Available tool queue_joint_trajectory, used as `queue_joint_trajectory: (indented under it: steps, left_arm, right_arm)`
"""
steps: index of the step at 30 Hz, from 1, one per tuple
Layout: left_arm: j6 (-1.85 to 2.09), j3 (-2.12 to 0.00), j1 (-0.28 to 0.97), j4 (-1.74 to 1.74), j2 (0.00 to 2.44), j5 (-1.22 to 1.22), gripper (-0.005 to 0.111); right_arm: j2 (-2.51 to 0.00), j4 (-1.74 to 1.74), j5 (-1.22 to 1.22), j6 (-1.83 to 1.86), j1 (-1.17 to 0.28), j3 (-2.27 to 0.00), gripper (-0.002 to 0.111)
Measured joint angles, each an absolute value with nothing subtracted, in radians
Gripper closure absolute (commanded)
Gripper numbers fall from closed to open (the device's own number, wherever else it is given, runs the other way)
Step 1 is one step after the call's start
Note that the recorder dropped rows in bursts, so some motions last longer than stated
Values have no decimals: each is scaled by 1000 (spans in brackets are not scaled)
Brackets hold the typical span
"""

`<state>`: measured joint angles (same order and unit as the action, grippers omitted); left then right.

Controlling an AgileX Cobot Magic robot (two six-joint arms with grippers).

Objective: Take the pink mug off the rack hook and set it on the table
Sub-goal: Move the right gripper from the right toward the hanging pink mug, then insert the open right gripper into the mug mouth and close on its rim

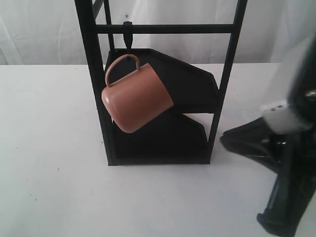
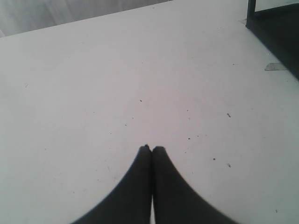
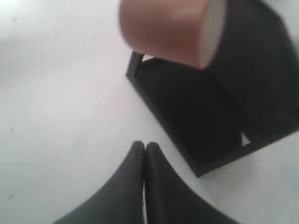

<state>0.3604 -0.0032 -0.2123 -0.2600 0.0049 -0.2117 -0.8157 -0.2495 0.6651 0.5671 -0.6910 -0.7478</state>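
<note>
Plainly, the pink mug (image 1: pixel 138 98) hangs apart from the right pincer (image 3: pixel 144 145).

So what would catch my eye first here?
The pink mug, hanging tilted by its handle from a hook on the top bar of the black rack. The rack stands on a white table. The left gripper and right gripper are shut and empty, neither touching the mug.

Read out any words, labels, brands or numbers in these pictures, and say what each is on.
None can be read in any view.
The pink mug is plain, and the black rack and the table bear no label.
The white patch on the arm at the right is blurred; no lettering shows.
</note>
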Motion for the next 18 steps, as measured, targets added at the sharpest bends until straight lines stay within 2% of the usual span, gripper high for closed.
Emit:
queue_joint_trajectory:
  steps: [3, 9, 18]
  left_arm:
    - [360, -3, -212, -260, 5, -212, 107]
    - [360, -3, -212, -260, 5, -212, 107]
    - [360, -3, -212, -260, 5, -212, 107]
  right_arm:
    - [-925, -340, 760, 677, -695, -837, 108]
    - [-1066, -481, 801, 838, -687, -924, 108]
    - [-1119, -766, 877, 1145, -484, -957, 108]
